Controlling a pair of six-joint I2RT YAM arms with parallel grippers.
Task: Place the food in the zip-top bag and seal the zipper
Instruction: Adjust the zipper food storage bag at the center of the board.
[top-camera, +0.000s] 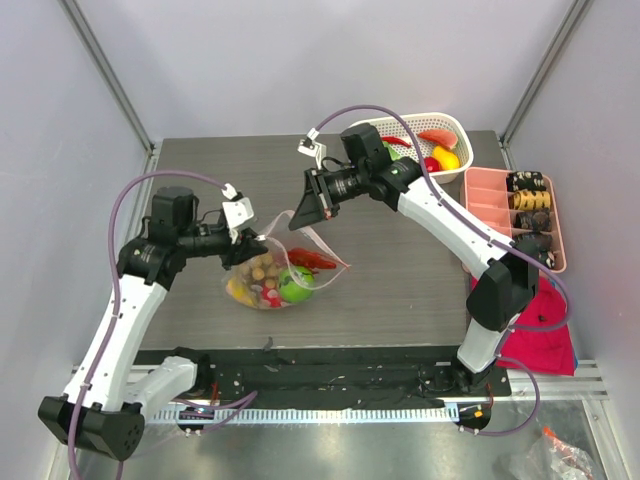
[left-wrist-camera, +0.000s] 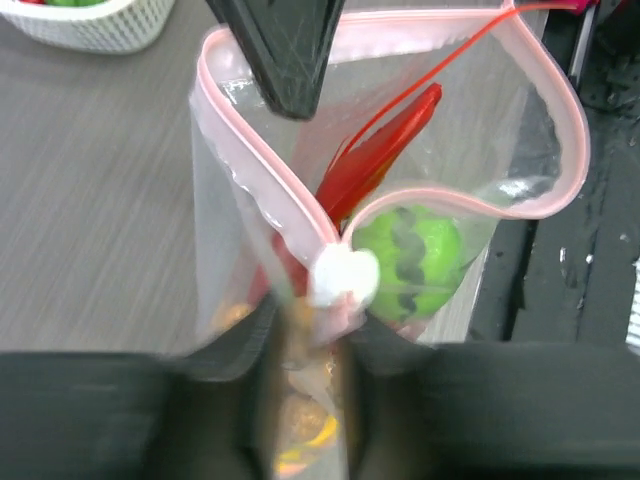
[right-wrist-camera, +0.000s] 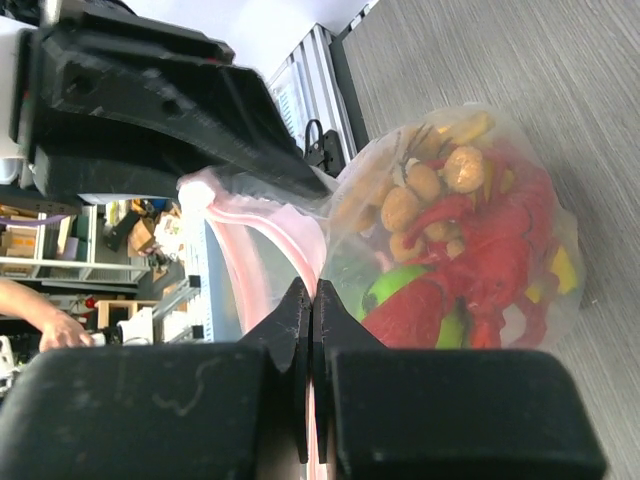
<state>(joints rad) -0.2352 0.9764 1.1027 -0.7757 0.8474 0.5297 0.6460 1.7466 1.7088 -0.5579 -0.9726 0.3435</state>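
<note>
Right gripper (right-wrist-camera: 312, 300): nearest the lens, clamped shut on the zipper (right-wrist-camera: 243, 262) of the zip-top bag (right-wrist-camera: 470, 220).
Left gripper (left-wrist-camera: 310, 335): jaws stood narrow around the opposite mouth end; the blur hid whether they pinched it.
Worktop (top-camera: 420, 285): grey, carried the bag's belly between the arms.
Bag: mouth raised between both grippers; probably floppy, slick film, best held by the stiffer strip.
Food (top-camera: 295, 283): a toy crayfish, green fruit and brown berries inside; likely light.
Strip: gaped in a loop, unsealed.
</note>
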